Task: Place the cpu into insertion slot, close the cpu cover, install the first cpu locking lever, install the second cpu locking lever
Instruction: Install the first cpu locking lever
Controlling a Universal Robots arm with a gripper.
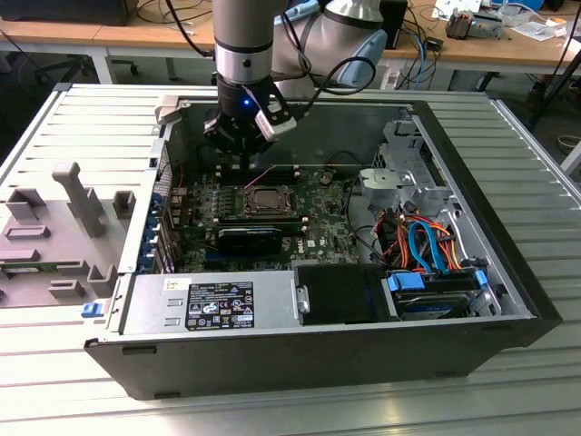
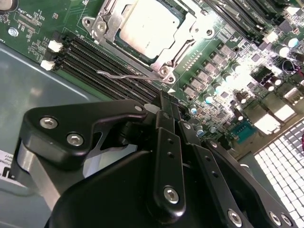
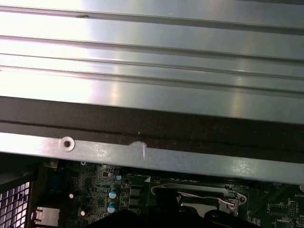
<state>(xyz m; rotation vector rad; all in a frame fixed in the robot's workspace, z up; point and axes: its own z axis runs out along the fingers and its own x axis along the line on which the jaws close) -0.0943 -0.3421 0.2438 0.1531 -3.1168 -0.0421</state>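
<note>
One cpu (image 2: 149, 26) sits in your insertion slot (image 2: 187, 45), cpu cover (image 2: 111, 23) down; gripper (image 2: 173, 111) hovers nearby, jaws together, holding nothing

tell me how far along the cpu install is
Done: the cpu sits in the insertion slot with the cpu cover down over it. In hand: the gripper hovers by a wire locking lever. Whether either lever is latched can't be told.

A robotics or electronics lab: an opened black desktop computer case (image 1: 318, 354) lies on a ribbed aluminium tabletop (image 1: 82, 118), with long wooden workbenches (image 1: 136, 36) behind strewn with cables and small parts.
</note>
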